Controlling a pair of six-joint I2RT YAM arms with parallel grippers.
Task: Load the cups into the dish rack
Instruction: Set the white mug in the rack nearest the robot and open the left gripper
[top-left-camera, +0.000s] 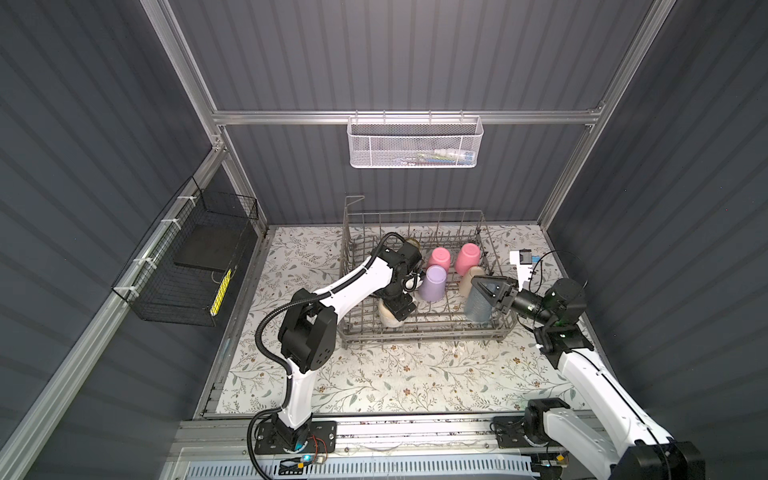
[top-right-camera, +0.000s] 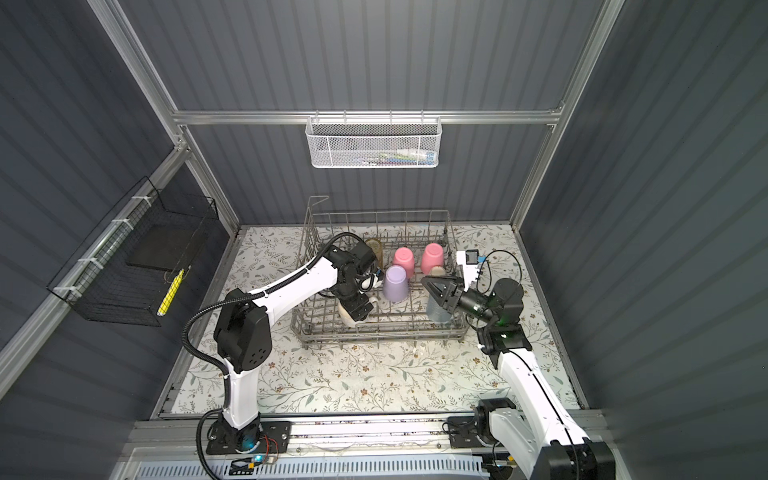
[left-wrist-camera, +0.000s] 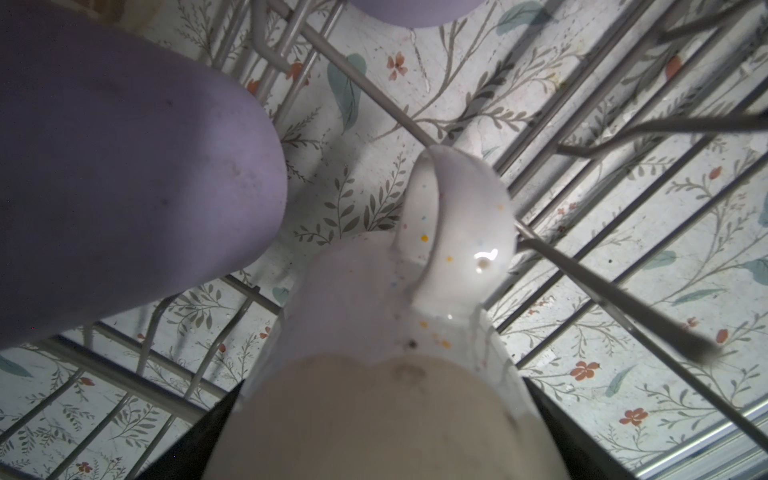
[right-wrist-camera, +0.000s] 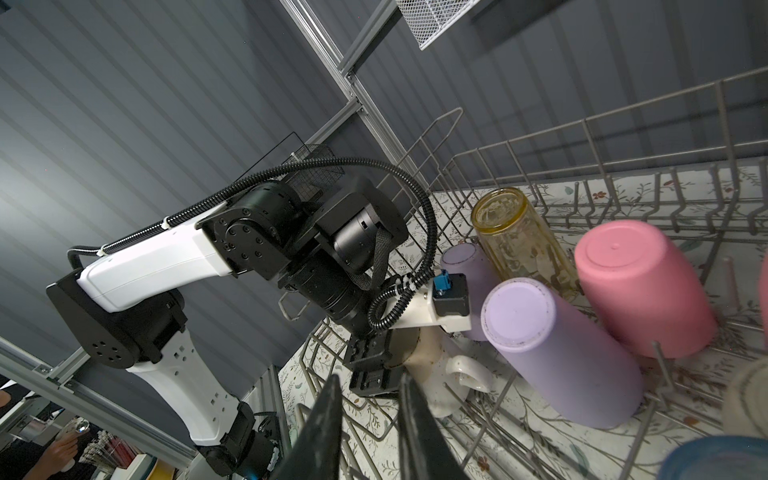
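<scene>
The grey wire dish rack (top-left-camera: 415, 332) (top-right-camera: 374, 332) holds upturned cups: two pink (top-left-camera: 439, 258) (top-left-camera: 467, 257), a lilac one (top-left-camera: 433, 282), a second lilac one (right-wrist-camera: 465, 266), a beige one (top-left-camera: 469, 278) and a clear yellow tumbler (right-wrist-camera: 519, 237). My left gripper (top-left-camera: 397, 309) (left-wrist-camera: 382, 415) reaches down into the rack's front left. Its jaws stand wide, shut on the cream speckled mug (left-wrist-camera: 415, 311) (right-wrist-camera: 440, 374), which sits bottom up among the tines. My right gripper (top-left-camera: 482, 286) (right-wrist-camera: 369, 380) hovers over the clear blue tumbler (top-left-camera: 478, 309) (right-wrist-camera: 715, 461) at the rack's front right. Its fingers are slightly apart with nothing between them.
A white mesh basket (top-left-camera: 413, 143) hangs on the back wall and a black wire basket (top-left-camera: 191, 266) on the left wall. The small white and black device (top-left-camera: 521, 259) just right of the rack is the camera on my right wrist.
</scene>
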